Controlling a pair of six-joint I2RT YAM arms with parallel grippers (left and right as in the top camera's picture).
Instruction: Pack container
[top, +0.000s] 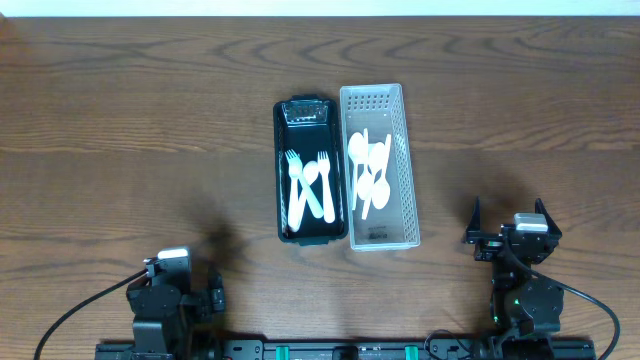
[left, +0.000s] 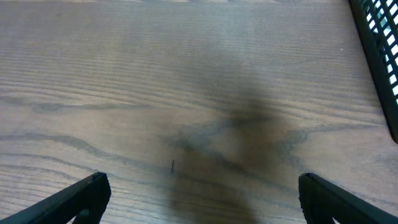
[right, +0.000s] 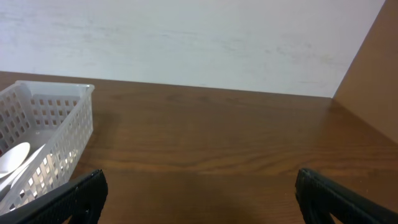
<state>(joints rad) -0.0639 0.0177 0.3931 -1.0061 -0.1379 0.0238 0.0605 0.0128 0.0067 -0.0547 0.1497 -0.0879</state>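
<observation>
A black container (top: 284, 180) sits mid-table holding two white plastic forks (top: 309, 185) and a white spoon. Touching its right side is a white perforated basket (top: 408, 170) with several white spoons (top: 368, 170) inside. My left gripper (top: 205, 290) is open and empty at the front left, far from both; its wrist view shows bare wood between the fingers (left: 199, 196) and a basket edge (left: 379, 37) at top right. My right gripper (top: 510, 222) is open and empty at the front right; its wrist view (right: 199, 196) shows the white basket (right: 62, 121) at left.
The wooden table (top: 120, 120) stretches wide on both sides of the containers. A white wall (right: 186, 37) lies beyond the table's far edge in the right wrist view.
</observation>
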